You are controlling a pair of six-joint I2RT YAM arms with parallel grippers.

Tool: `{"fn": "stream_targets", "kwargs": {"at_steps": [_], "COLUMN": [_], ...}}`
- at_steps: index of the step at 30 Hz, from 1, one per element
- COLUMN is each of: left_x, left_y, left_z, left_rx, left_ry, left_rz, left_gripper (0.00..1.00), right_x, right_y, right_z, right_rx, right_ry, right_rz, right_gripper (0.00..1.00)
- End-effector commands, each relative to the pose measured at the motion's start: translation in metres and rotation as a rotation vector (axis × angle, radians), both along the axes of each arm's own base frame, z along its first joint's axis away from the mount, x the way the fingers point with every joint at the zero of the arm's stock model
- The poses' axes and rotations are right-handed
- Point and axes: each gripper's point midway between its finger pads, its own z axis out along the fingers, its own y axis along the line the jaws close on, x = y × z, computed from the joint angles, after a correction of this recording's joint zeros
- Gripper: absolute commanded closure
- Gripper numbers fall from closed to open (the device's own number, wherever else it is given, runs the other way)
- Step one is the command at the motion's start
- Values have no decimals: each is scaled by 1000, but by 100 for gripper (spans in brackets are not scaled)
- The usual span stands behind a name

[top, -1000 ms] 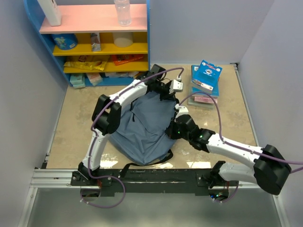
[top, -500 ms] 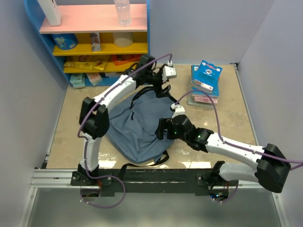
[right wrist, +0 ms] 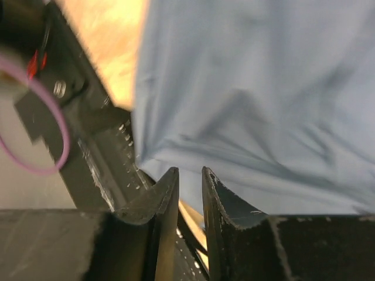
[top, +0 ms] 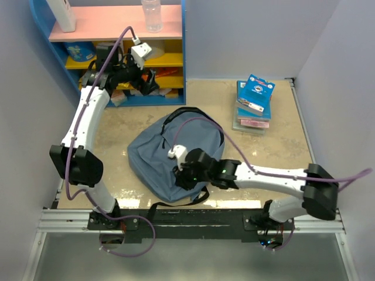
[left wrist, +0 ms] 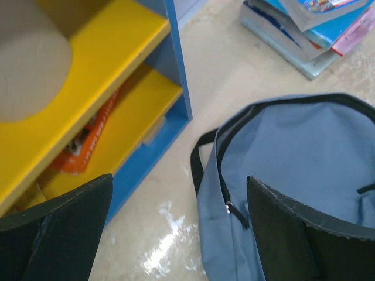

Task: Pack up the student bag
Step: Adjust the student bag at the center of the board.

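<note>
Top external view shows us the backpack (top: 170, 153) lying flat on the tan table (top: 281, 149), about in the middle, its rounded top toward the far side. Black straps (top: 202, 195) trail off its near edge, close to the rail (top: 193, 219) that carries the arms. At the far left stands a blue shelf unit (top: 183, 58) with a pink top and yellow boards, and a clear bottle (top: 151, 14) stands on the top. A stack of books (top: 255, 102) lies to the far right of the backpack, well apart from it.

The left arm stretches to the far left, and we see the left gripper (top: 149, 85) in front of the lower yellow boards, well away from the backpack. From the left wrist view the left gripper (left wrist: 179, 178) has its fingers spread wide with nothing between them. An orange packet (left wrist: 94, 140) lies on the lower yellow board. The backpack (left wrist: 293, 152) lies to the right with its black zipper running round the rim and the zipper pull (left wrist: 233, 209) hanging at the left side. The books (left wrist: 304, 35) lie beyond it.

The right gripper (top: 180, 175) sits over the near middle part of the backpack. In the right wrist view the right gripper (right wrist: 189, 175) has its fingers (right wrist: 164, 199) drawn almost together, with only a thin slit between them, and we see nothing clamped there. Blue fabric (right wrist: 263, 88) fills the space beyond the tips, and the dark rail (right wrist: 82, 134) lies to the left.
</note>
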Motion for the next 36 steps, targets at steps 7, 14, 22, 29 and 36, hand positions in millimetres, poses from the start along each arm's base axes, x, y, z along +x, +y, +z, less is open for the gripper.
{"fn": "stream_targets", "kwargs": {"at_steps": [7, 14, 22, 29, 36], "left_x": [-31, -37, -39, -43, -64], "left_y": [32, 65, 114, 116, 63], "left_z": [21, 56, 33, 0, -34], "left_rx": [-47, -64, -38, -48, -49], "left_ry": [81, 23, 89, 152, 208], "left_rz": [109, 215, 283, 254, 133], "left_gripper": [0, 0, 0, 7, 32], "right_x": [-53, -36, 21, 84, 160], "right_y": [45, 116, 211, 167, 36], "right_z": [-48, -64, -56, 58, 82], "right_rx": [-209, -117, 5, 137, 143], "right_ry": [-24, -45, -149, -187, -55], "right_rz": [409, 399, 195, -50, -394], "right_gripper": [71, 67, 67, 24, 22]}}
